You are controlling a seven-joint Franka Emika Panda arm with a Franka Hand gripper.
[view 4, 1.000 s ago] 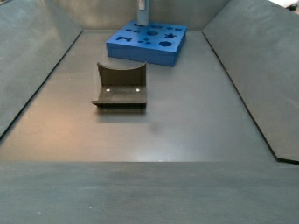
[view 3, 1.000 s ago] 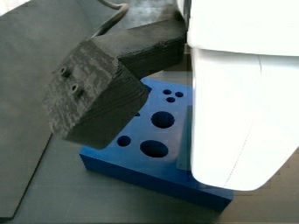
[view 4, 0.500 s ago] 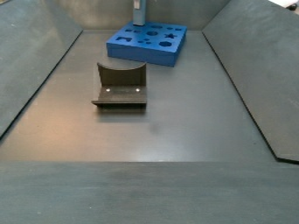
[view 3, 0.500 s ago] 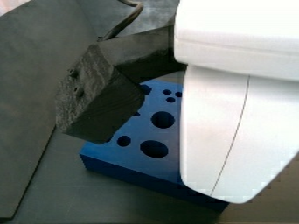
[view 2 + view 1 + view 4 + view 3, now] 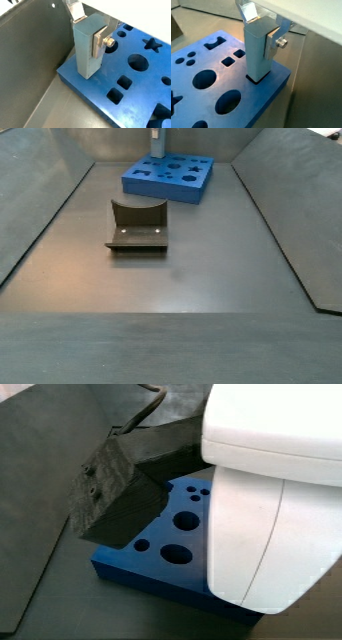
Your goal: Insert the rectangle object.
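Observation:
The rectangle object (image 5: 258, 50) is a tall grey bar with a rectangular cross-section, not a dark block. It stands upright between my fingers in both wrist views (image 5: 85, 50). My gripper (image 5: 260, 30) is shut on its upper part, one silver finger (image 5: 271, 42) on each side. The bar's lower end is just over a slot at a corner of the blue board (image 5: 211, 95), with a dark rim round its foot. In a side view the bar (image 5: 156, 146) rises over the far edge of the blue board (image 5: 171, 176). The gripper (image 5: 88, 30) shows in both wrist views.
The dark fixture (image 5: 136, 226) stands on the floor in front of the board. A dark part of my arm looms large in a side view (image 5: 120, 484), where my white arm (image 5: 267, 504) hides much of the board (image 5: 167, 549). Sloping grey walls (image 5: 281, 218) enclose the floor.
My white arm has shifted a little in a side view. The bar stays upright at the board's far edge.

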